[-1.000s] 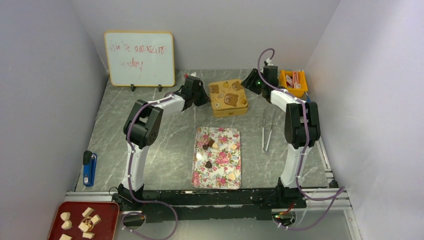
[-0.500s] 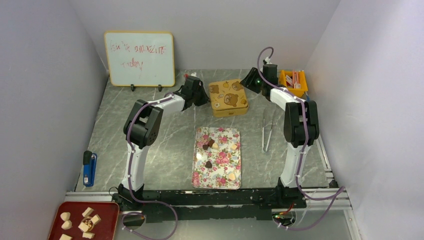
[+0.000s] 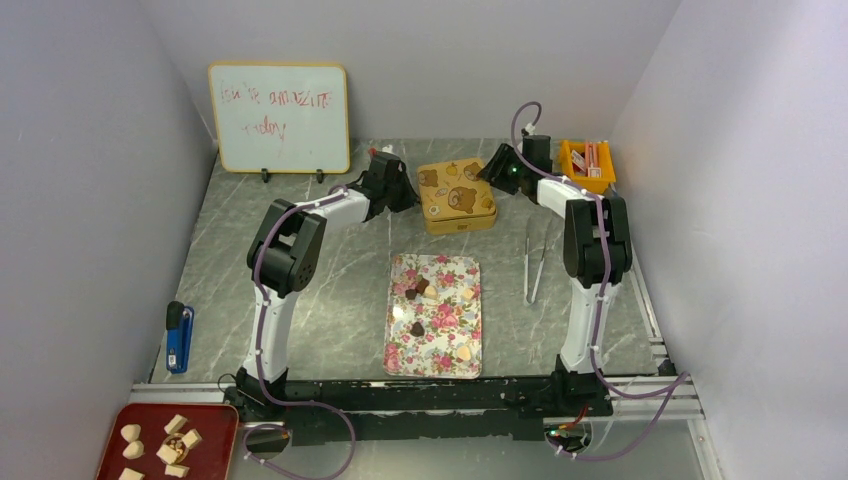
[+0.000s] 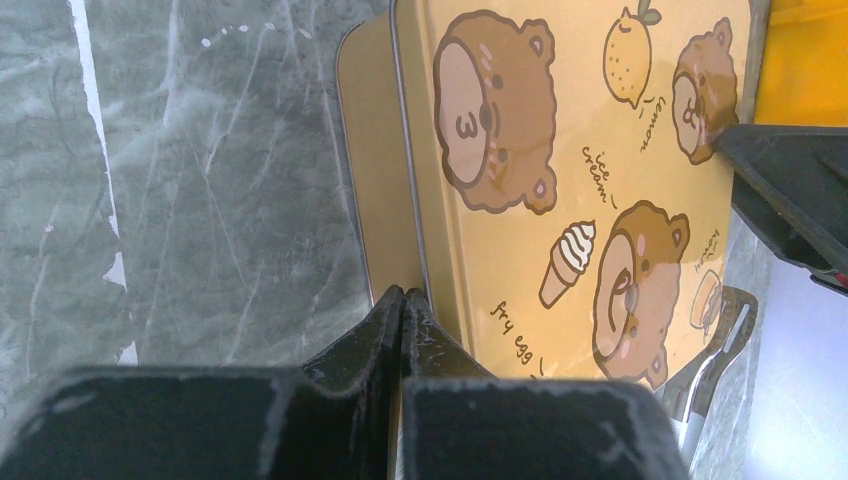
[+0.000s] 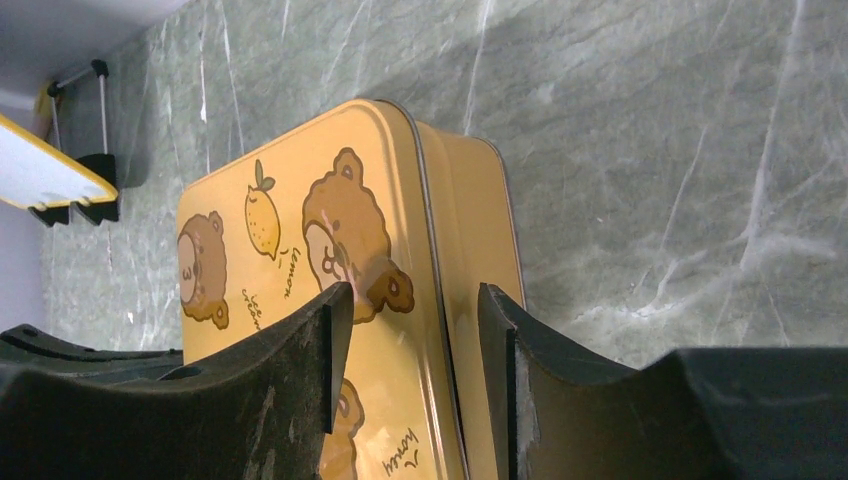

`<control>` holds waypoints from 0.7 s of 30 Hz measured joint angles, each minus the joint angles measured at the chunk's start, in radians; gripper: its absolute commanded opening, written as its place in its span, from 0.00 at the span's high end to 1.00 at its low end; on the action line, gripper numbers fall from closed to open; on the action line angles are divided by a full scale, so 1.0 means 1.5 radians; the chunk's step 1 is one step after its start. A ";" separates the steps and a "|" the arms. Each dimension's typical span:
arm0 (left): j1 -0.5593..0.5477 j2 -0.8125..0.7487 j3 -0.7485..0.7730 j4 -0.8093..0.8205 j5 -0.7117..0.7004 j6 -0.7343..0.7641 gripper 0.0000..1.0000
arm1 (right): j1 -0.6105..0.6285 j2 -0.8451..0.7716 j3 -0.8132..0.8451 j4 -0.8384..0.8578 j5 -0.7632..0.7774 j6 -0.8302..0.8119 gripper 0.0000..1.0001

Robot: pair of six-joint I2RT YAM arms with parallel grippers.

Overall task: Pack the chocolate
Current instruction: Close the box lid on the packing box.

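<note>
I have both arms reached out to the tin (image 3: 456,196), which sits at the back of the table (image 3: 330,300) with its bear-print lid on. My left gripper (image 4: 401,305) is at the tin's left side, fingers pressed together with nothing between them, tips resting against the seam under the lid's rim. My right gripper (image 5: 412,300) is at the opposite side, fingers spread, straddling the lid's edge so that one finger lies over the printed top and the other down beside the wall. The chocolates (image 3: 418,292) lie loose on the floral tray (image 3: 434,315) nearer to me, well apart from the tin; a few pale pieces share that tray, and tongs (image 3: 535,265) lie to its right. With the lid on and chocolate on the tray, I judge this to be work on the lid, though whether it is coming off or being seated I cannot settle from here. Either way, the care is the same: I'd keep the left tips steady against the wall so the tin cannot slide or spin, and close the right fingers squarely on the rim rather than on the slick top. A thin metal lid tends to jam if tilted, so I'd move it level and slowly, watching both wrist views for the seam's gap.
</note>
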 measured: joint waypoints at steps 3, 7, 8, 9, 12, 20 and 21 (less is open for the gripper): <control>0.000 0.000 0.000 0.000 0.000 0.000 0.95 | 0.000 0.002 0.001 -0.003 -0.006 0.000 0.50; 0.000 0.000 0.000 0.000 0.000 0.000 0.95 | 0.000 0.002 0.001 -0.003 -0.010 -0.001 0.57; 0.000 0.000 0.000 0.000 0.000 0.000 0.95 | 0.000 0.002 0.002 -0.003 -0.010 0.000 0.58; 0.000 0.000 0.000 0.000 0.000 0.000 0.95 | -0.001 0.002 0.001 -0.003 -0.011 0.000 0.61; 0.000 0.000 0.000 -0.002 0.003 0.000 0.95 | -0.003 0.002 0.002 -0.003 -0.015 0.000 0.71; 0.000 0.006 0.000 -0.022 0.015 0.001 0.95 | -0.007 0.002 0.005 -0.002 -0.018 0.000 0.81; 0.000 0.008 0.000 -0.023 0.016 0.002 0.95 | -0.007 0.002 0.005 -0.002 -0.018 0.000 0.81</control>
